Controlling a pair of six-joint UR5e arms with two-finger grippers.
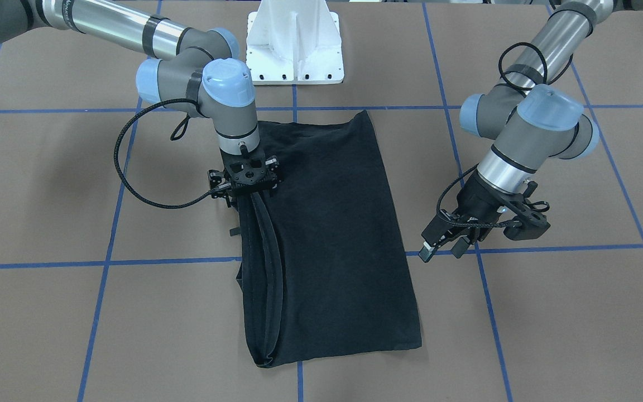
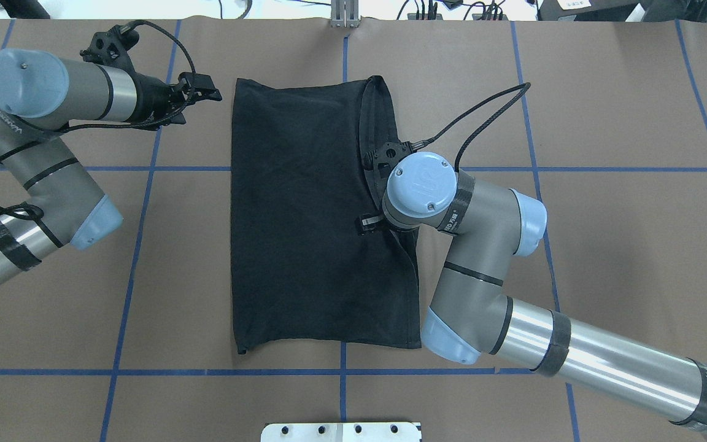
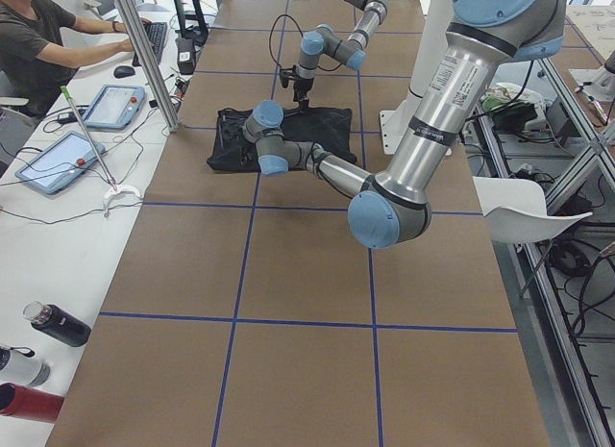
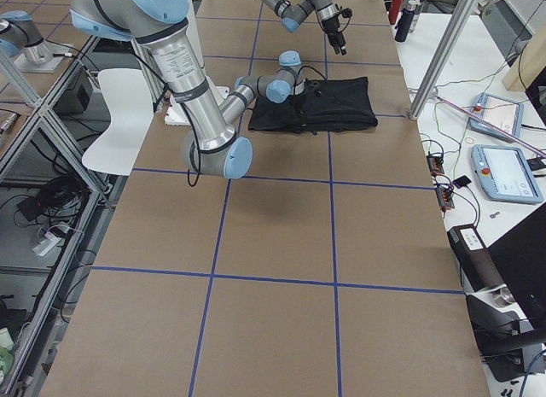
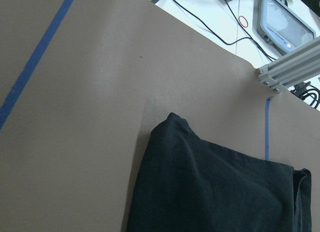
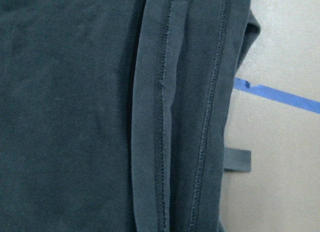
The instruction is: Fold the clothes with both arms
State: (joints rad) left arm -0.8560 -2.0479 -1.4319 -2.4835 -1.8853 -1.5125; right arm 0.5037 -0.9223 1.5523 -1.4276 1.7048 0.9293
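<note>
Folded shirt (image 2: 304, 233) at centre; left gripper (image 2: 204, 92) at its 10 o'clock, off fabric; right arm (image 2: 427, 190) over 3 o'clock edge.

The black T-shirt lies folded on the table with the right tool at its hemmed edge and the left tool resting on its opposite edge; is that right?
Not quite: the left tool is off the T-shirt, over bare table beside it, as the exterior front-facing view shows. The rest holds.

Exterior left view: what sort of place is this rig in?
Likely a robotics lab set up for data collection: a table papered brown with a blue tape grid, an operator seated at a side bench, and teach pendants lying on it.
</note>
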